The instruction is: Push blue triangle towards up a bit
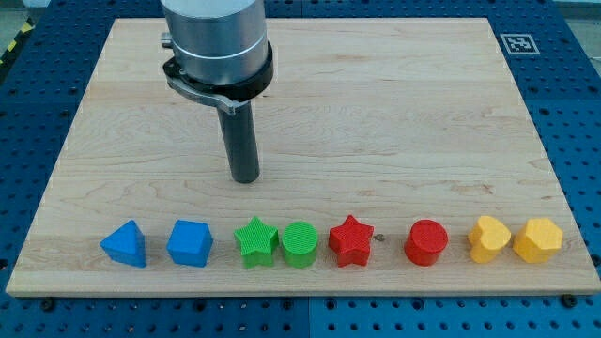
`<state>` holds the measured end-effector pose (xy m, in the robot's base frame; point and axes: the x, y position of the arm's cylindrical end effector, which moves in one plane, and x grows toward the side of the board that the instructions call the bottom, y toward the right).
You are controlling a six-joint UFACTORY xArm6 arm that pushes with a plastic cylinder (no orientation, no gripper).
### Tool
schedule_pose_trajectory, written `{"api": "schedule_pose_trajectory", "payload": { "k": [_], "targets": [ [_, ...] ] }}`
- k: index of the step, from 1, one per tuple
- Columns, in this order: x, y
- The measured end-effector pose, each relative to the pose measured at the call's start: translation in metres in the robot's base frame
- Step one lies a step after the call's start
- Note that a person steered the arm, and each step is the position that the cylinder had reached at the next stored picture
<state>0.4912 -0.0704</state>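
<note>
1. The counter (394,113) is a pale wooden board with fine horizontal grain, lying on a blue perforated surface (582,141).
2. My tip (245,177) is the blunt lower end of a dark, smooth cylindrical rod hanging from a grey metal housing (215,38); there is no end effector to open or close.
3. The blue triangle (125,244), ribbed plastic, sits at the row's far left, near the view's bottom; my tip is above it and to its right, well apart.
4. Rightward follow a blue block (190,244) of chunky angular shape, green star (255,242), green cylinder (300,244), red star (351,241), red cylinder (426,242), yellow heart (489,238), yellow hexagon (537,239).
</note>
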Motion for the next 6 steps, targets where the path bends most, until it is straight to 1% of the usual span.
{"api": "schedule_pose_trajectory", "payload": {
  "k": [1, 2, 3, 4, 5, 6],
  "targets": [
    [0.0, 0.0],
    [-0.006, -0.067],
    [-0.004, -0.182],
    [0.058, -0.228],
    [0.119, -0.169],
    [0.108, -0.073]
  ]
}}
